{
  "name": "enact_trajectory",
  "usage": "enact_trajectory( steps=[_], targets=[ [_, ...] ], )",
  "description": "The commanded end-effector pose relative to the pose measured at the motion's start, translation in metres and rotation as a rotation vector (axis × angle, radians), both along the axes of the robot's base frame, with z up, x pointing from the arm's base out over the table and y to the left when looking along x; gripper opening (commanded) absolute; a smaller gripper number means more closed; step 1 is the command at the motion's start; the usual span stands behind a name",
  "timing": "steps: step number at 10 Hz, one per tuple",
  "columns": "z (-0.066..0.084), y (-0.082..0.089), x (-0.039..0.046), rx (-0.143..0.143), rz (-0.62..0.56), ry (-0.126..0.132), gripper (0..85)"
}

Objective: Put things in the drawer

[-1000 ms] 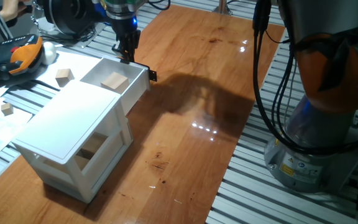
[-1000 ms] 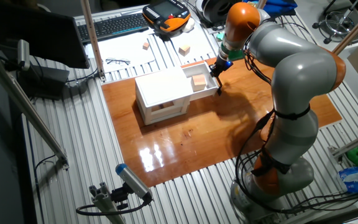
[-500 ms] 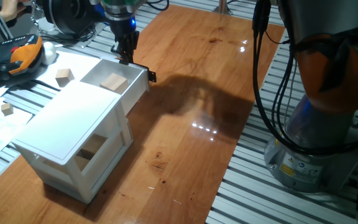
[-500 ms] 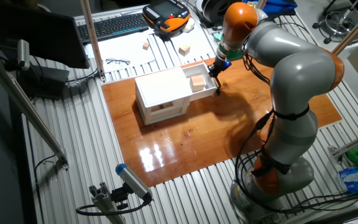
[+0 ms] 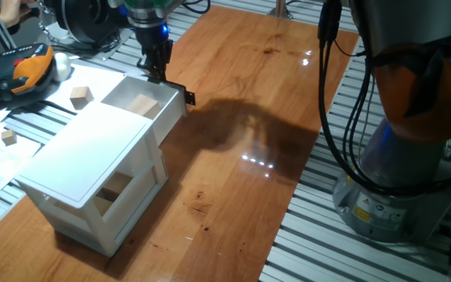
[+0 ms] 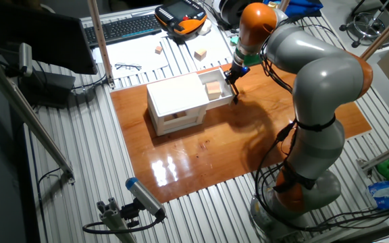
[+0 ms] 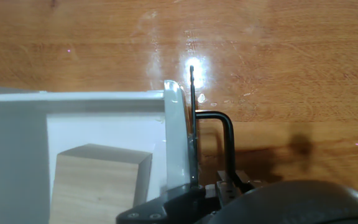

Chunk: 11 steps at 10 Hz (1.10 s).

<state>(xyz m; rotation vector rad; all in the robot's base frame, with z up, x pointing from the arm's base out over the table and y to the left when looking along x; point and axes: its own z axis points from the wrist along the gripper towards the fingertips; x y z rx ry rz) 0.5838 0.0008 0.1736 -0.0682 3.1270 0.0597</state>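
Observation:
The white drawer (image 5: 165,112) stands partly out of the white cabinet (image 5: 84,153). One pale wooden cube (image 5: 141,104) lies inside it. My gripper (image 5: 156,70) grips the drawer's front wall at the far corner, near the black handle (image 5: 188,97). In the other fixed view the gripper (image 6: 230,75) touches the drawer (image 6: 223,99) beside the cube (image 6: 213,88). The hand view shows a thin black plate flat against the front wall (image 7: 175,137), the handle (image 7: 227,143) to its right and the cube (image 7: 98,183) inside.
Two loose cubes (image 5: 81,95) (image 5: 7,137) lie on the slatted table left of the cabinet. Another cube (image 5: 116,186) sits in the cabinet's lower compartment. An orange-black pendant (image 5: 26,69) lies at the far left. The arm's base (image 5: 402,157) stands at the right.
My gripper has moved slightly left, towards the cabinet. The drawer has slid a little further in with it. The cube inside has moved along with the drawer.

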Motion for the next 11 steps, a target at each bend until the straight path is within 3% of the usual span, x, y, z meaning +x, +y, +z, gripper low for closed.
enact_trajectory(
  steps=[1,11],
  targets=[
    [0.000,0.003,-0.0002,0.000,-0.003,0.000,0.0],
    [0.006,0.035,0.0041,-0.025,0.012,0.003,0.0]
  ],
)
